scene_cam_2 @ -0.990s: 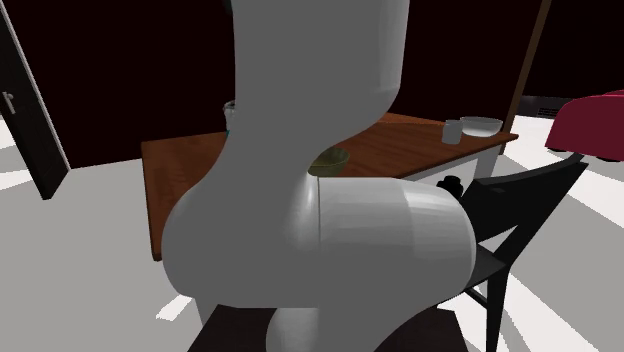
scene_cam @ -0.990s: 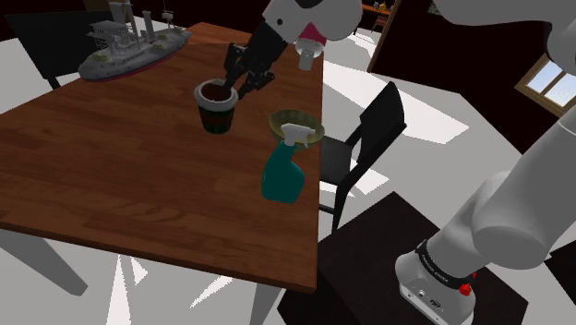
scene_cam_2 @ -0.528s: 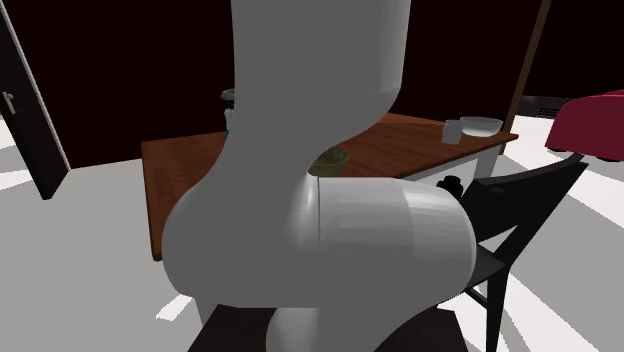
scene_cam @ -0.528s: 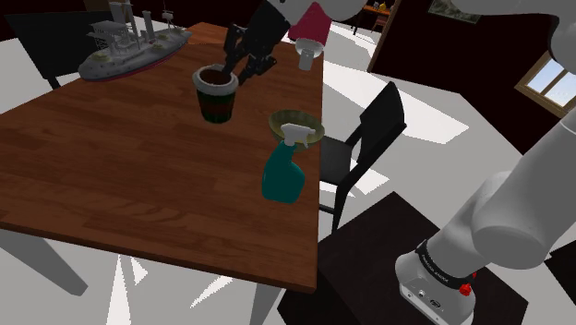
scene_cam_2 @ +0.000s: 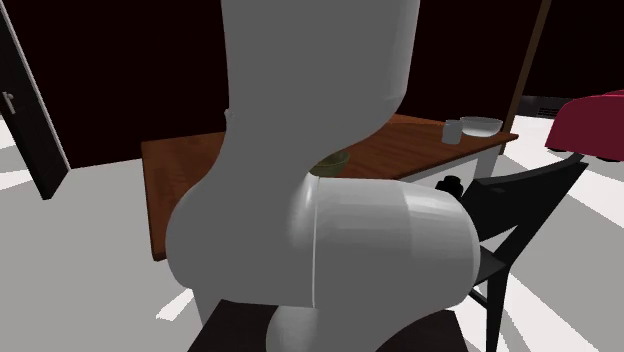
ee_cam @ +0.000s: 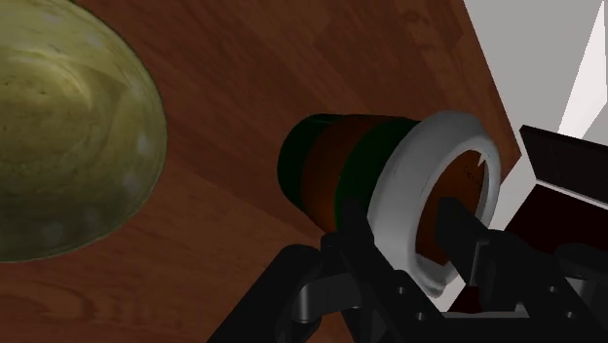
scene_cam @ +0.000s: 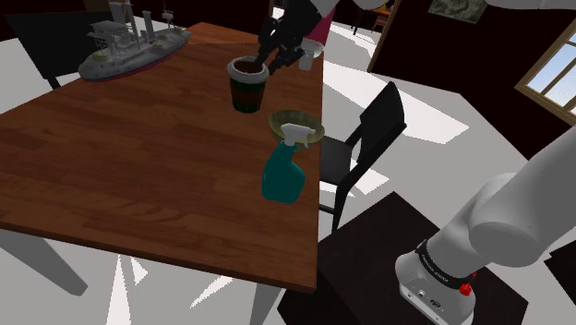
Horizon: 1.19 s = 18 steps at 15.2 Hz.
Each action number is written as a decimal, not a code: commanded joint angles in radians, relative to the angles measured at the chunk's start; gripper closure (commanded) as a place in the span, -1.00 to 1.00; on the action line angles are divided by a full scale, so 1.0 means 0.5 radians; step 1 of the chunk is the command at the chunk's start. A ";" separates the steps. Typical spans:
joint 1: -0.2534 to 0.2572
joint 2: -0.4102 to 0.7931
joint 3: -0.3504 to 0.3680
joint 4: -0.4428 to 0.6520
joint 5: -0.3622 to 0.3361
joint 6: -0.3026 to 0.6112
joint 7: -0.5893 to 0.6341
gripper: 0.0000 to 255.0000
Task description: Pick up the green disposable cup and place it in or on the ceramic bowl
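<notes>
Green cup: the dark green disposable cup (scene_cam: 247,85) with a brown band, white rim and brown inside hangs upright over the far part of the table, near the bowl and up to its left in the shoulder view; whether its base touches the wood, I cannot tell.
Claw: the all-black two-finger gripper (scene_cam: 269,63) is clamped on the cup's rim. In the wrist view one finger (ee_cam: 357,242) lies outside the wall and the other inside the mouth.
Bowl: the olive-yellow glossy bowl (scene_cam: 296,124) rests near the table's edge, apart from the cup.
Table: the reddish-brown wooden table (scene_cam: 111,175) carries all of these.
Bottle: the teal spray bottle with a white trigger (scene_cam: 282,171) stands just in front of the bowl.
Other items: a grey model warship (scene_cam: 129,46) on the far corner, a small white cup (scene_cam: 305,59) behind the gripper, and a black chair (scene_cam: 365,148) beside the table.
Arm: the white robot arm (scene_cam_2: 320,170) stands close before the second exterior camera — the bowl's rim peeks out beside it.
</notes>
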 commanded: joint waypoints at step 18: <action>-0.323 -0.181 -0.418 -0.046 -0.019 -0.513 -0.549 1.00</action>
